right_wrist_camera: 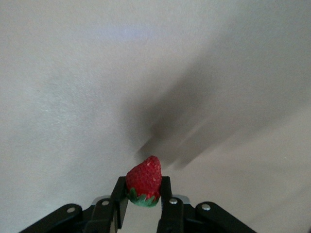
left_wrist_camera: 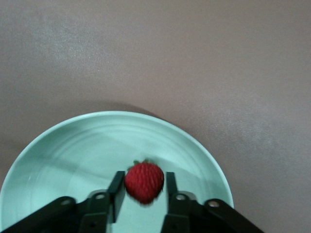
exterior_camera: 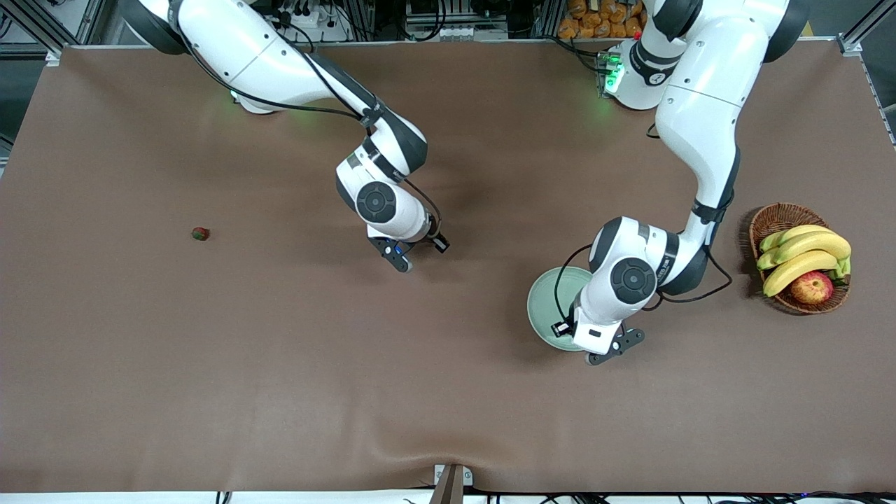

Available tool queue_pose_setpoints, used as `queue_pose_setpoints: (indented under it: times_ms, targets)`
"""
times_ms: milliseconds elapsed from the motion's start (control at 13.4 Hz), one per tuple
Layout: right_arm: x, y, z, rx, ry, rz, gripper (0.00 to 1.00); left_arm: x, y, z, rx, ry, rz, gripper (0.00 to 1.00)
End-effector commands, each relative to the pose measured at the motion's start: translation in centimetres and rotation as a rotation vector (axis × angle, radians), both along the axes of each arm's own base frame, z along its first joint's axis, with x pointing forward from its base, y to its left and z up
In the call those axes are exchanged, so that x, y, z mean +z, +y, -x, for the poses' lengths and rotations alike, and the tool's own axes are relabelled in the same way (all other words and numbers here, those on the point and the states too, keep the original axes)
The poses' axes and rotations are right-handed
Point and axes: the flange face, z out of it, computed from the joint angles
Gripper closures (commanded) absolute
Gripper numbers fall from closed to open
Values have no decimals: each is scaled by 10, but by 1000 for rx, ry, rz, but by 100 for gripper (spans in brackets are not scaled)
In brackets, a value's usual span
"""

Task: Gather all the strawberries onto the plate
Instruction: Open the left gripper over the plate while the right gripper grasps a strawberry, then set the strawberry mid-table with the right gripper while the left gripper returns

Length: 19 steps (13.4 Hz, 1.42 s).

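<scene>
Red against pale green: that's one strawberry (left_wrist_camera: pixel 144 182) sitting between the fingers of the left gripper (left_wrist_camera: pixel 144 187), right over the plate (left_wrist_camera: pixel 63 145), and the fingers stand a touch apart from the berry's sides rather than pinching it, so I read this as the drop itself, with the berry blurred as if falling. Done well, the step wants the fingers parted just enough to shed the fruit, with the hand kept low and over the plate's middle so the berry lands inside the rim and doesn't roll out. Over at the middle of the table, the right gripper (right_wrist_camera: pixel 144 194) hangs above the bare brown cloth (exterior_camera: pixel 280 364) with its fingers clamped on a second strawberry (right_wrist_camera: pixel 144 180), tip up, green cap down between the pads; that one should wait for the plate to be free before crossing. A third strawberry (exterior_camera: pixel 201 234) lies alone on the cloth toward the right arm's end of the table, well apart from everything. The basket (exterior_camera: pixel 770 218) of bananas and an apple sits beside the plate, toward the left arm's end
</scene>
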Motion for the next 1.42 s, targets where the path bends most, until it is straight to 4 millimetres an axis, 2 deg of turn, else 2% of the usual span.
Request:
queue_pose_setpoints:
  times_ms: [0,75,149,224,373,448,598,747,822,971,1120,1345]
  targets:
    - [-1,8,-1,-12,-9,1,59,14,-3,-3,-15,-29,-17,0]
    - [0,7,-3,-14,-10,2,48,20,-8,-1,-18,-32,-15,0]
    - [3,2,-9,-25,-10,4,19,30,-12,0,-24,-30,-18,0]
    - [11,1,-18,-30,-20,-4,2,41,-12,1,-25,-23,-23,0]
    - [22,-2,-26,-30,-25,4,0,61,-14,3,-24,-22,-24,0]
    - [32,-13,-39,-36,-18,29,0,67,-21,5,-25,-24,-11,0]
    - [69,-31,-67,-48,31,68,0,69,-35,10,-11,-23,2,0]
    - [92,-79,-99,-54,82,91,0,72,-50,15,-1,-25,10,0]
    - [111,-108,-114,-16,77,76,0,72,-65,22,25,-24,15,0]
    - [131,-171,-136,51,82,51,0,71,-89,35,70,-21,13,0]
    - [147,-234,-151,138,93,18,0,75,-144,60,68,-28,32,0]
    - [162,-310,-157,205,119,-4,0,69,-210,107,0,-24,38,0]
